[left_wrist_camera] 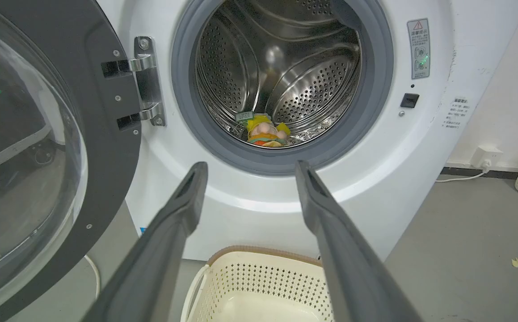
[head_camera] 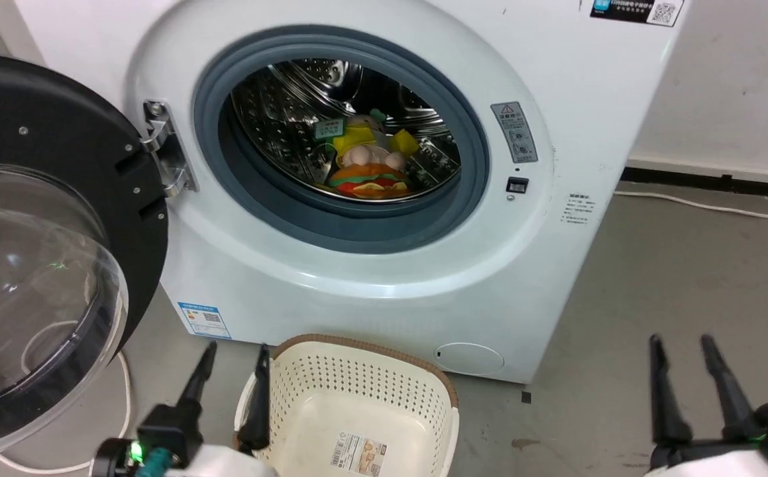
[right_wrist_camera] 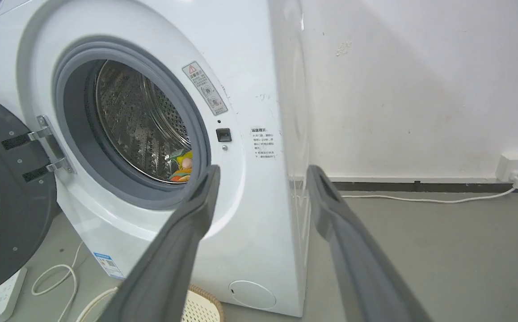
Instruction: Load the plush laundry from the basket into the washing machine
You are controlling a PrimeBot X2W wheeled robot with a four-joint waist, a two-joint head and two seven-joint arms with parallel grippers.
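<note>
Plush laundry [head_camera: 368, 169] lies low in the steel drum [head_camera: 277, 112] of the washing machine [head_camera: 384, 291], well beyond the tips of both pairs of fingers. Left of the left gripper [head_camera: 238, 346], the round glass door [head_camera: 39, 265] hangs swung wide on its hinge [head_camera: 165, 152]. The left gripper's two dark fingers are spread apart and grip nothing. Its inner finger stands just beside the basket's [head_camera: 357, 377] near handle; whether they touch cannot be told. The basket sits on the floor [head_camera: 655, 278] between the two grippers, right against the washer's front, its label sticker [head_camera: 360, 454] showing on the bottom. Well right of it, the right gripper [head_camera: 680, 339] also has its fingers parted and bare, pointing over grey floor. Beyond those fingertips a white cord [head_camera: 708, 207] trails along the wall.
</note>
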